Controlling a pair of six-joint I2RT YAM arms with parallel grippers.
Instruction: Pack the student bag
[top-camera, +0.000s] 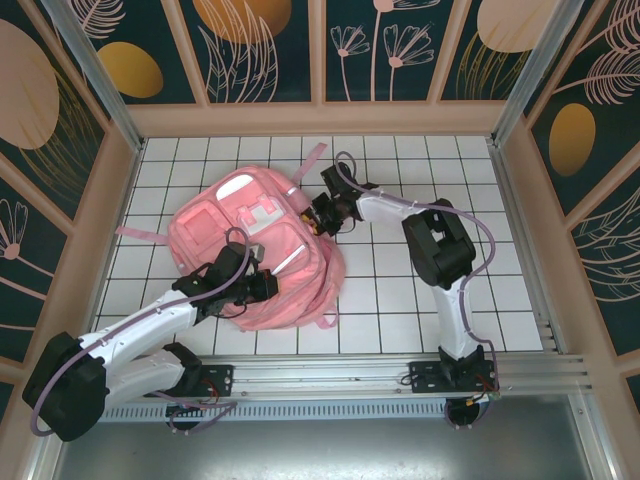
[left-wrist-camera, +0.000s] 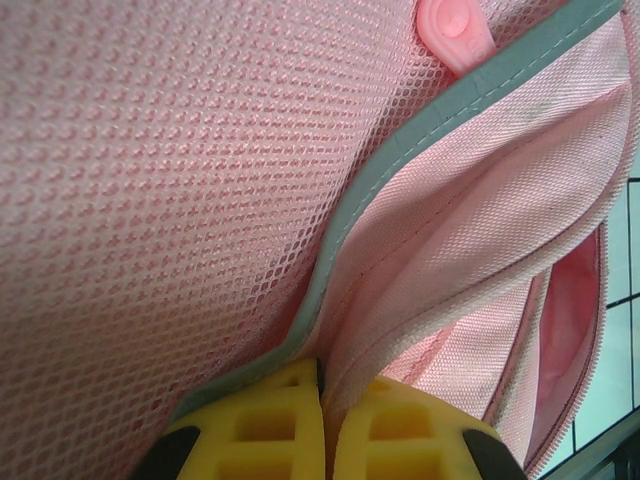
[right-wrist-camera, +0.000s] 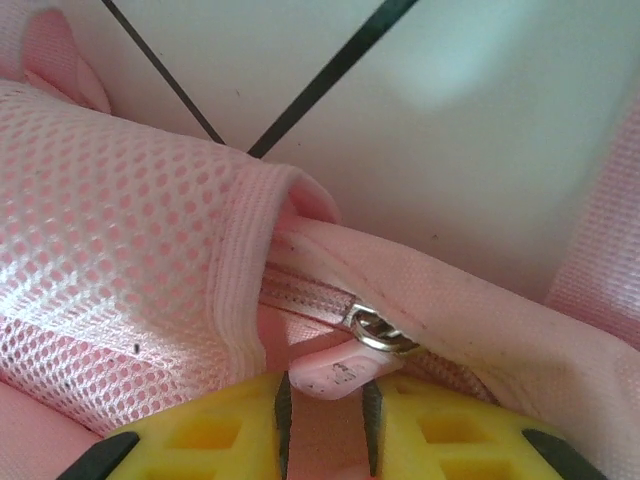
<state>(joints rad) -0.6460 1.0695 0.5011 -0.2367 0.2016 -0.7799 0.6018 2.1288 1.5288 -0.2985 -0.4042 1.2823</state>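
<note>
The bag lies flat on the tiled surface, left of centre, with its long axis going from the near right to the far left. The right end effector is at the bag's far right edge, so the bag's body lies to its left and toward me. In the right wrist view this end effector is closing on the pink pull of a zip. The zip line runs from the left down to the right, across the fingers. I judge the coming pull must go along that line, not away from the fabric.

The left end effector is at the near edge. In its wrist view it is shut on a fold of pink fabric beside the bag's grey trim. This gives the anchor for the zip.
</note>
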